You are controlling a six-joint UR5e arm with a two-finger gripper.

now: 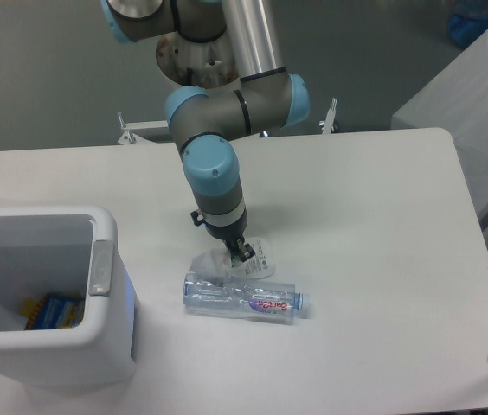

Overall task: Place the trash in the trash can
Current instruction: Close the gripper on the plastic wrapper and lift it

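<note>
Gripper (240, 252) is pressing into the wrapper (242, 263); jaw state unclear (fingers hidden). Bottle (242, 297) is touching it at 6 o'clock, risking getting nudged and rolling.

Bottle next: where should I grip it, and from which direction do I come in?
Grip the plastic bottle across its clear body just left of the purple-red label, coming straight down from above. It lies flat on the table, cap end pointing right, so the fingers should straddle its narrow width, not its length. The gripper sits right behind it at the crumpled wrapper, so clear that first.
</note>
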